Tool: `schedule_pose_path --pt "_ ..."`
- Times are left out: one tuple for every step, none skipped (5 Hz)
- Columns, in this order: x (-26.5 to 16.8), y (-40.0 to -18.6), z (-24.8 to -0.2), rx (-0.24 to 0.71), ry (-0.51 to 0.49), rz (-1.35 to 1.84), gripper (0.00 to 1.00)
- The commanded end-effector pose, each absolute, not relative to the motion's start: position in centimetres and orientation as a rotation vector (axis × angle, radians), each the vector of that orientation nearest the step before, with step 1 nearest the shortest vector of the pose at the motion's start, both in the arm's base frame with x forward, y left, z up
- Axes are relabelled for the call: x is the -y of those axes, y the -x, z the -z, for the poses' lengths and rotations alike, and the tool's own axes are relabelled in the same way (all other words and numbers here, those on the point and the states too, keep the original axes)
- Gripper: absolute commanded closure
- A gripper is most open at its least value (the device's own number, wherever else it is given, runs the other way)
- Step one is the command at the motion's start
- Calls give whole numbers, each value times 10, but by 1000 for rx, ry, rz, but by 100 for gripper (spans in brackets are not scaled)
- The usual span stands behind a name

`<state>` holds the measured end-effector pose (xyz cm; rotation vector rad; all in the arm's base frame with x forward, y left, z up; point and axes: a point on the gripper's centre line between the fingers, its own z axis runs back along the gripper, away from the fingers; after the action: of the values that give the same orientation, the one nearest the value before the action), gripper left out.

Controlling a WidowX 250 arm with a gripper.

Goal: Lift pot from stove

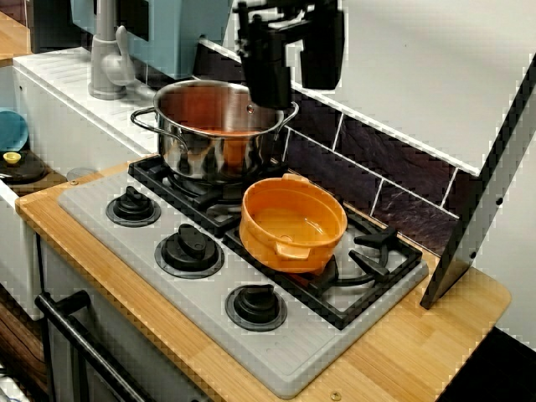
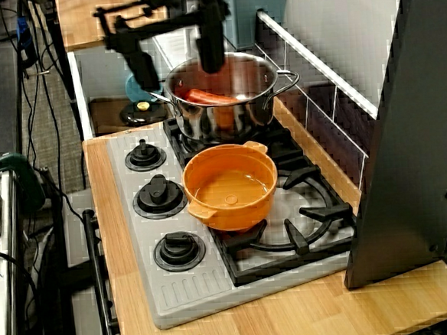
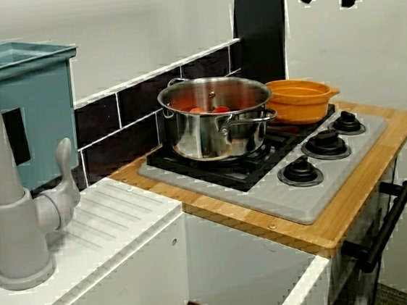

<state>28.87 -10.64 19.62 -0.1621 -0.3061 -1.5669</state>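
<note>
Nearest the counter's front edge runs the stove [image 1: 276, 352], its three knobs [image 1: 189, 248] in a row along the grey panel, with the black grates behind them. The pot [image 1: 292, 222] sits on the grates, roughly between the two burners and tipped a little, one small tab handle [image 1: 291, 249] facing the knobs and the other toward the tiled wall. It looks empty, thin-walled and plastic, so it should be light and fairly stiff, though the glossy wall could slip and the rim may flex if squeezed hard. The best hold is probably a pinch across the rim beside a tab, one finger inside and one outside, or on a tab itself; the tabs are small and leave little margin. Just behind it, close but seemingly not touching, stands the steel pot [image 1: 213, 130] with something red-orange inside, near enough to crowd an approach from that side. High above, the gripper [image 2: 173, 52] hangs over the pot's end of the stove, well clear of the pot, its two dark fingers [image 2: 210, 49] spread apart and holding nothing; the side view shows the same gap.
</note>
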Motion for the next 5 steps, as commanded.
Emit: schedule_pose_path --pt "89 -304 -187 444 55 1818 0" --pt "83 -316 -174 420 39 1842 0" --pt "78 -313 -170 434 37 1887 0" --pt "79 -311 -161 390 17 1947 0" --pt "81 -307 -153 352 40 2020 0"
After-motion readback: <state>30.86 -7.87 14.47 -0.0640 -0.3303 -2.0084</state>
